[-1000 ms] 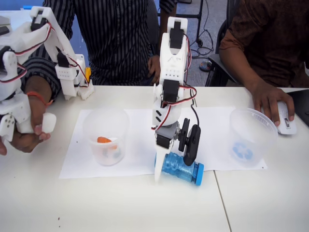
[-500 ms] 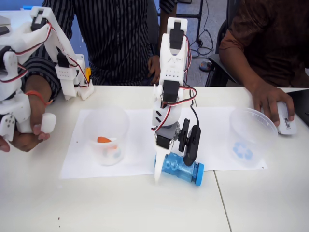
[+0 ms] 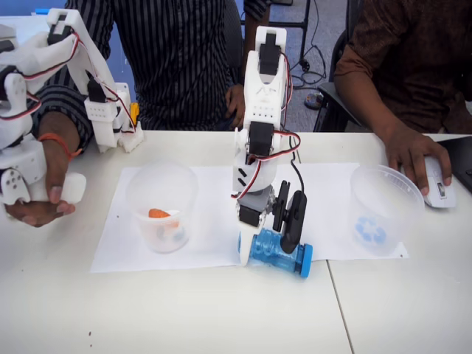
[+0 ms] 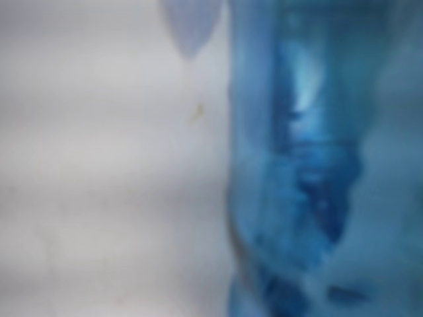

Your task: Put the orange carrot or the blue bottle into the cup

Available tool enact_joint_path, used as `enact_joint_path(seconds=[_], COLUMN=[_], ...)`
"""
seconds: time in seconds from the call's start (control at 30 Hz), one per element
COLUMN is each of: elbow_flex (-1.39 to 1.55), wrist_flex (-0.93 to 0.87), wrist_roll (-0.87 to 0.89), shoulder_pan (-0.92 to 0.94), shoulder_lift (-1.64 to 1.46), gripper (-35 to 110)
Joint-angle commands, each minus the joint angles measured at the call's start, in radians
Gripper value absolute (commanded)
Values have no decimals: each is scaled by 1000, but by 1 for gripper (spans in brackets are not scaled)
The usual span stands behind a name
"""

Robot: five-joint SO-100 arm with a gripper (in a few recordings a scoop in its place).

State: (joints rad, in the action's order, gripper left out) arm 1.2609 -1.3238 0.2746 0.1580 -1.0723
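The jaws of the gripper have closed a little more around the blue bottle, lying on the worktop; lifting toward the cup seems next.

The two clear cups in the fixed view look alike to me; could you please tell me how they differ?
The left cup holds the orange carrot, while the right cup looks empty. The right cup bears a blue recycling symbol; a fainter bluish mark, partly covered by the carrot, is visible on the left cup. The left cup stands fully on the white paper, the right cup at its right edge. Both are clear, wide and upright.
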Motion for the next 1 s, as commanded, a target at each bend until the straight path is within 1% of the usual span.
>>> enact_joint_path(seconds=[0.0, 0.4, 0.73, 0.97], elbow_flex=[-94, -95, -94, -94], wrist_flex=[14, 14, 0, -2], wrist_roll=[29, 29, 35, 41], shoulder_pan=[14, 12, -8, -8], shoulder_lift=[-66, -104, -173, -184], gripper=[12, 11, 24, 22])
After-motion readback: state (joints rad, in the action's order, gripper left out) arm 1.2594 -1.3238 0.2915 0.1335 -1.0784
